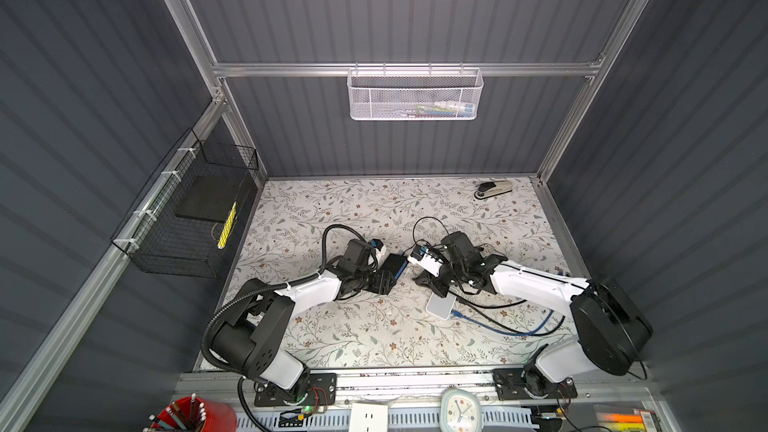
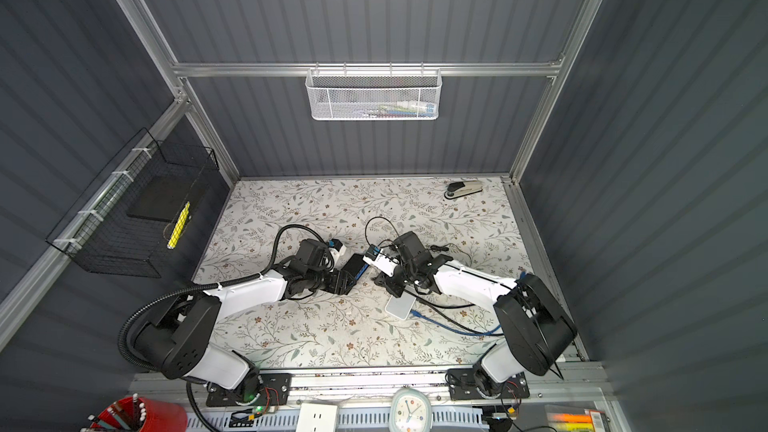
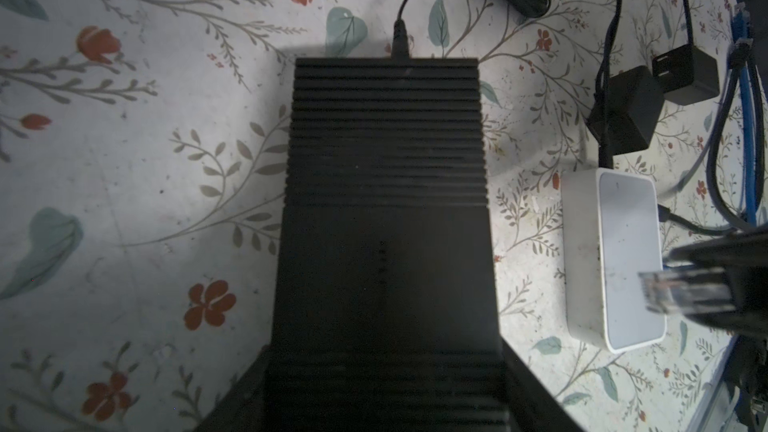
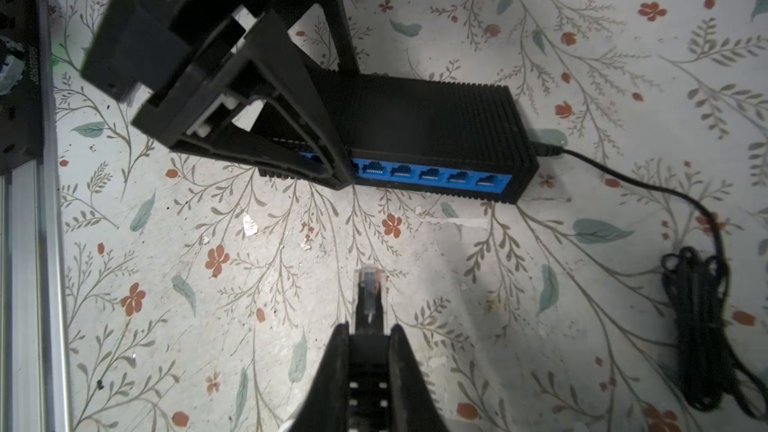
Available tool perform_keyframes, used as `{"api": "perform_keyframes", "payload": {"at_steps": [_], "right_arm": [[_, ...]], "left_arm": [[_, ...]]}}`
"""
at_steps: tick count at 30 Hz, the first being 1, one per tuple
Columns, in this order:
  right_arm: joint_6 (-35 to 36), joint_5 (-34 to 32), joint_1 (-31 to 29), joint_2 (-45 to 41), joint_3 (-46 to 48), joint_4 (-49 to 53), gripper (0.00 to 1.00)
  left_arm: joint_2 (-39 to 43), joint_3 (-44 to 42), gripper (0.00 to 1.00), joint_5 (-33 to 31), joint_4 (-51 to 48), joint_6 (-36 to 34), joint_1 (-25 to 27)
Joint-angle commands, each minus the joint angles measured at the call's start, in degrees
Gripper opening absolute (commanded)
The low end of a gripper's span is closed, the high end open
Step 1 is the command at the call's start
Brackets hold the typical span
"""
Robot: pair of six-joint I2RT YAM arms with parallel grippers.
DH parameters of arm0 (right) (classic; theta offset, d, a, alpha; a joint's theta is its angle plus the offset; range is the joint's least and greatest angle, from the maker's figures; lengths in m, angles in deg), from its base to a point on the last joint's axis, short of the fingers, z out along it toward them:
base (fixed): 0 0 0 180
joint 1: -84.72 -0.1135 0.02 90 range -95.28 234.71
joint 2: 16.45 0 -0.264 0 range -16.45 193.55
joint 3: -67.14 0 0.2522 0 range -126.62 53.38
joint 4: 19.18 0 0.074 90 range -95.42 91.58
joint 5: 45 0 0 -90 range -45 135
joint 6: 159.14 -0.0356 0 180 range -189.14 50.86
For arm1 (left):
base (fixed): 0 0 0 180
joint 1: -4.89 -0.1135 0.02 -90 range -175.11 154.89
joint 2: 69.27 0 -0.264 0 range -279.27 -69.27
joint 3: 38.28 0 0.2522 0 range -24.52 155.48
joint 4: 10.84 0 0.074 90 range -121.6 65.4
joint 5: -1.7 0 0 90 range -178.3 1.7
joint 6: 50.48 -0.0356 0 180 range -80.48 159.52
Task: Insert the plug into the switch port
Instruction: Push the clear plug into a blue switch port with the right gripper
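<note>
The black ribbed switch point(image 1: 394, 264) point(image 2: 357, 266) lies on the flowered table mat, with my left gripper point(image 3: 384, 367) point(image 4: 347, 118) shut across one end of it. Its blue port face point(image 4: 432, 174) shows a row of several empty ports, some hidden behind a left finger. My right gripper point(image 4: 368, 332) point(image 1: 417, 280) is shut on the clear plug point(image 4: 368, 292) point(image 3: 658, 292). The plug sticks out past the fingertips toward the blue face, with a stretch of bare mat between them. A black power cord point(image 3: 401, 35) enters the switch's far end.
A white box point(image 1: 440, 305) point(image 3: 623, 259) lies under the right arm, with a blue cable point(image 1: 507, 326) and black adapters point(image 3: 627, 110) beside it. A coiled black cord point(image 4: 702, 326) lies past the switch. A stapler point(image 1: 494, 189) sits back right, a wire basket point(image 1: 187, 218) hangs left.
</note>
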Motion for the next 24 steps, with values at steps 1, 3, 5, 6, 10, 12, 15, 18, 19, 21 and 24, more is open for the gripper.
{"api": "perform_keyframes", "payload": {"at_steps": [1,3,5,6,10,12,15,18,19,21,24], "right_arm": [[-3.4,-1.5,-0.5,0.8,-0.1,-5.7,0.02],[-3.3,-1.7,-1.0,1.3,0.8,-7.9,0.02],[-3.0,-2.3,-1.5,2.1,1.8,-10.0,0.02],[-2.6,-2.8,-1.9,2.5,2.3,-11.1,0.02],[-3.5,-2.9,-2.3,5.2,2.5,-13.6,0.02],[-3.9,-3.0,-2.9,6.5,2.1,-14.8,0.02],[-4.6,-3.1,-3.2,7.5,1.8,-15.9,0.02],[-5.2,-5.3,-3.5,7.9,2.0,-16.8,0.01],[-5.2,-5.5,-3.6,8.0,2.0,-16.9,0.02],[-5.5,-5.8,-3.7,8.5,1.9,-16.9,0.02],[-5.7,-5.9,-3.7,9.0,2.0,-17.5,0.01]], "left_arm": [[2.9,-2.2,0.35,1.1,1.6,0.8,0.2],[3.7,-3.2,0.35,0.4,2.2,0.9,0.2],[4.0,-3.6,0.35,0.3,2.6,1.1,0.2],[4.1,-3.7,0.35,0.2,3.0,1.1,0.1],[4.3,-3.8,0.35,1.7,3.5,1.3,0.2],[4.0,-3.9,0.35,2.5,3.6,1.2,0.2],[3.7,-4.6,0.35,3.1,4.0,1.3,0.2],[3.6,-5.0,0.35,3.1,3.8,1.1,0.2],[3.6,-5.1,0.35,3.1,4.0,1.1,0.2],[3.6,-5.3,0.35,3.1,4.3,1.1,0.2],[3.3,-5.4,0.35,5.4,4.7,1.1,0.2]]}}
